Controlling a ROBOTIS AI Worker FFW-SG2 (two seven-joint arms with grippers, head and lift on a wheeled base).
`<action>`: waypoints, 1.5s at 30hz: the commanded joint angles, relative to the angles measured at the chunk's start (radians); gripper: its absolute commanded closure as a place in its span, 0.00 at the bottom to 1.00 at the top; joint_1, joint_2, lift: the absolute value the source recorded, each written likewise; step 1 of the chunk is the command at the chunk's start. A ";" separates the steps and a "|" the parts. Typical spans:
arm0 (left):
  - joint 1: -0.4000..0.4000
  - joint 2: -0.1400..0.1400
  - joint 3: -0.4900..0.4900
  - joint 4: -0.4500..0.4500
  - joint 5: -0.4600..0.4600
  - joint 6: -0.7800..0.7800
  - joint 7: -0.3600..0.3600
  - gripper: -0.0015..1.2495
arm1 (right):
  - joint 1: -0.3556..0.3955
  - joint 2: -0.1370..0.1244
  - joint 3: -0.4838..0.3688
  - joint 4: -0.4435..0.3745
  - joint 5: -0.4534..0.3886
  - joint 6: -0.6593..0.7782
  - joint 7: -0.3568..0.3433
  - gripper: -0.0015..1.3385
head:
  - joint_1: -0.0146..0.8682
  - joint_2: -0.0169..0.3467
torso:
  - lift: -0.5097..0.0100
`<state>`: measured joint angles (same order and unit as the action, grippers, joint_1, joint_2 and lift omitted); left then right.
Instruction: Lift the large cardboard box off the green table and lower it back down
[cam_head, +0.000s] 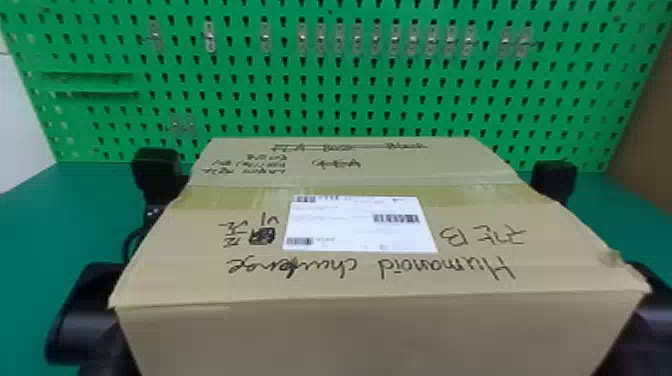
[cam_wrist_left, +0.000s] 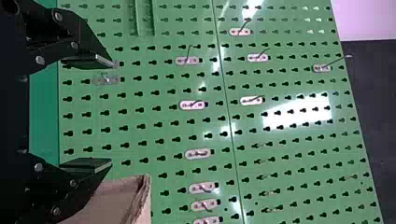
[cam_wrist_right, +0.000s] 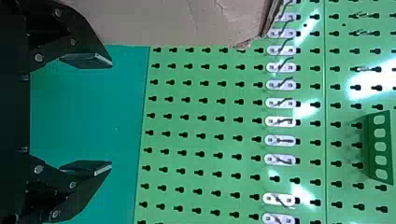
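The large cardboard box (cam_head: 350, 280), with a white label on top, fills the lower middle of the head view between both arms. My left gripper (cam_head: 157, 170) stands at its left side, my right gripper (cam_head: 555, 180) at its right side; the box hides parts of both. In the left wrist view my left gripper (cam_wrist_left: 111, 113) is open with nothing between its fingers, one finger beside the box (cam_wrist_left: 121, 203). In the right wrist view my right gripper (cam_wrist_right: 111, 114) is also open and holds nothing, one finger against or close to the box (cam_wrist_right: 187, 23). Its underside is hidden.
The green table (cam_head: 30, 220) extends to both sides of the box. Behind stands a green pegboard (cam_head: 325, 95) with metal hooks and a small green shelf (cam_head: 90, 82). A brown surface (cam_head: 650, 150) rises at the far right.
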<state>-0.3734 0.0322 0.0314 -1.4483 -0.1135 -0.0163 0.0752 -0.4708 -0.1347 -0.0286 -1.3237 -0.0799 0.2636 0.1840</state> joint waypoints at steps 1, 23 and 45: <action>0.007 0.000 -0.002 0.000 -0.002 0.004 0.000 0.39 | 0.003 0.001 0.003 0.000 0.000 0.002 0.000 0.36 | 0.59 0.19 | 0.57; -0.041 0.002 -0.008 -0.009 -0.015 0.010 0.000 0.39 | -0.065 -0.017 0.015 -0.012 0.014 0.008 0.000 0.36 | 0.59 0.19 | 0.57; -0.081 0.015 -0.016 -0.017 -0.018 0.022 0.000 0.39 | -0.106 -0.031 0.035 -0.012 0.020 0.020 0.000 0.36 | 0.59 0.19 | 0.57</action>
<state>-0.4485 0.0470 0.0169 -1.4636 -0.1317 0.0057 0.0751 -0.5716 -0.1652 0.0040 -1.3362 -0.0602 0.2829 0.1841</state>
